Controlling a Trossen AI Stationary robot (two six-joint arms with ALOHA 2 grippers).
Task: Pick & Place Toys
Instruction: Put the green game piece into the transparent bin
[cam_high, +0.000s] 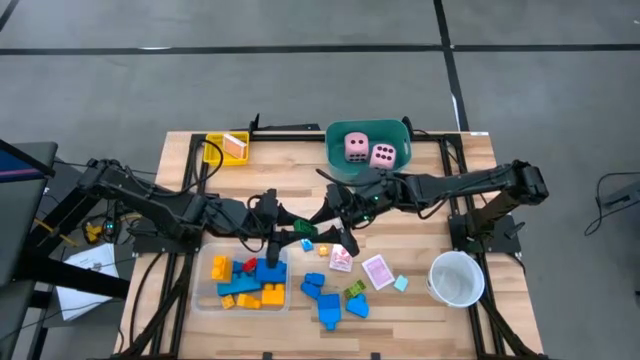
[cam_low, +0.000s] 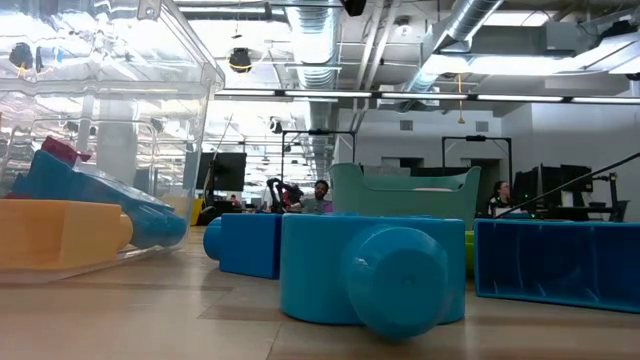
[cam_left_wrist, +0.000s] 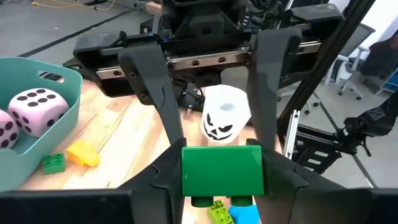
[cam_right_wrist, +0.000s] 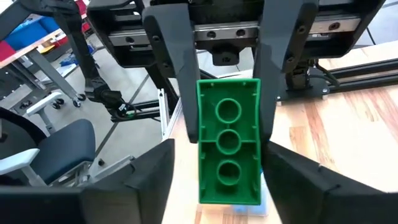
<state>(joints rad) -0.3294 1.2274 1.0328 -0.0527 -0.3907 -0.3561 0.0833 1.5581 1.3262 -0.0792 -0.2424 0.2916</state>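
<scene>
A green building block is in mid-air between my two grippers over the table's middle. My left gripper is shut on it. My right gripper faces it from the right, its fingers open on either side of the block's near half, with a gap showing. Two pink dice lie in the teal tub. Blue, yellow and red blocks lie in the clear tray. Blue blocks and pink-white cards lie on the wood. My left gripper pinches the green block's two long sides between its two fingers, at the end away from my right gripper. The fingers come level from the table's left and lie along the block. The block is level and lifted clear of the table, its hollow underside toward the right wrist camera.
A white cup stands at the near right. A yellow tray sits at the far left. A small green block and a yellow one lie beside the tub. The low view shows blue blocks close up, no gripper.
</scene>
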